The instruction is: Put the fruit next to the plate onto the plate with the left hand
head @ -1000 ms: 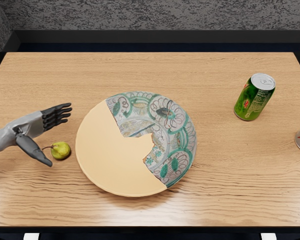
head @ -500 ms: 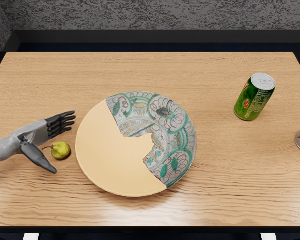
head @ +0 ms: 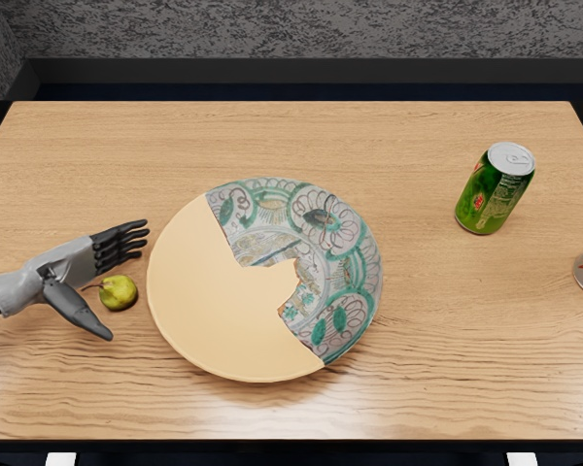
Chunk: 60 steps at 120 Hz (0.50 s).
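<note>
Our left hand (head: pixel 73 275) brackets the pear (head: pixel 118 291) with spread, empty fingers, ready to grasp; plate (head: pixel 214 320) beside.

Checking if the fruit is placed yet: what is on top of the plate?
Nothing lies on the plate; its whole face shows. The pear sits on the table left of it, by the open left robot hand.

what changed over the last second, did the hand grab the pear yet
The left hand slid down the picture and slightly toward the plate. It is open, with the pear between fingers and thumb, and nothing is grasped yet. The pear, plate and green can stayed put.
</note>
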Motion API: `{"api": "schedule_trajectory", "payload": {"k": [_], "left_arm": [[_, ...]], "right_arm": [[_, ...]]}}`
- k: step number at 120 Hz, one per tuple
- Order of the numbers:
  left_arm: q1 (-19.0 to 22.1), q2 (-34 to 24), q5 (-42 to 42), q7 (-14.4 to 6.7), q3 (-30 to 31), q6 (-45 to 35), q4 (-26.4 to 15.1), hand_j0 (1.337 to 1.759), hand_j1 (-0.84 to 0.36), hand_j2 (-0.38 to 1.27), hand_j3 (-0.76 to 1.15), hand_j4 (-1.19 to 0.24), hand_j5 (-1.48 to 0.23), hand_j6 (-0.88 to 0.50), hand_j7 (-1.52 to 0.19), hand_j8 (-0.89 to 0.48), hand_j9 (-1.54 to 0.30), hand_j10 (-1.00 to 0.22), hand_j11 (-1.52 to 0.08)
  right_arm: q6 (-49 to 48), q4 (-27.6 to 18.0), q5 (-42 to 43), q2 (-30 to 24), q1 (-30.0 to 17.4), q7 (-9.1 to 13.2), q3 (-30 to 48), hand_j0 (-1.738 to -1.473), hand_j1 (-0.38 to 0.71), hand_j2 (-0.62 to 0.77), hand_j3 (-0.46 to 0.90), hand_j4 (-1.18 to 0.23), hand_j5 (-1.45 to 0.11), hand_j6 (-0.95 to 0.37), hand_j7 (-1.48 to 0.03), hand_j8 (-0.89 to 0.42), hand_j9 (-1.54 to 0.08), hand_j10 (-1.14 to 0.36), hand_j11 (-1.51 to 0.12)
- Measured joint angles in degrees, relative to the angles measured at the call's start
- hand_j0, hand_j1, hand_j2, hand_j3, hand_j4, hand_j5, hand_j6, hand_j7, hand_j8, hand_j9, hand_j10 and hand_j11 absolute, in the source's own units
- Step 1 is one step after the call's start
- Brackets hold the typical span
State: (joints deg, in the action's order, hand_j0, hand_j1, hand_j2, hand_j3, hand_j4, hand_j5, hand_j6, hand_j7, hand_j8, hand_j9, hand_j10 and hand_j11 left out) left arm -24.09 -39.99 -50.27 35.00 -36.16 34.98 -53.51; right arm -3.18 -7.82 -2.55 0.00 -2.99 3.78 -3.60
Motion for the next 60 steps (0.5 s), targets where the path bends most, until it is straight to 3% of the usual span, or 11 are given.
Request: {"api": "schedule_trajectory", "payload": {"k": [60], "left_arm": [[1.85, 0.35, 0.38, 0.0, -2.92, 0.0, 0.83, 1.658, 0.23, 0.02, 0.0, -0.11, -0.14, -0.11, -0.14, -0.11, -0.14, -0.11, -0.14]], "right_arm": [[0.0, 0.0, 0.0, 0.0, 0.0, 0.03, 0.0, -1.658, -0.32, 0.0, 0.0, -0.02, -0.03, -0.02, -0.03, -0.02, -0.03, -0.02, -0.03]]}}
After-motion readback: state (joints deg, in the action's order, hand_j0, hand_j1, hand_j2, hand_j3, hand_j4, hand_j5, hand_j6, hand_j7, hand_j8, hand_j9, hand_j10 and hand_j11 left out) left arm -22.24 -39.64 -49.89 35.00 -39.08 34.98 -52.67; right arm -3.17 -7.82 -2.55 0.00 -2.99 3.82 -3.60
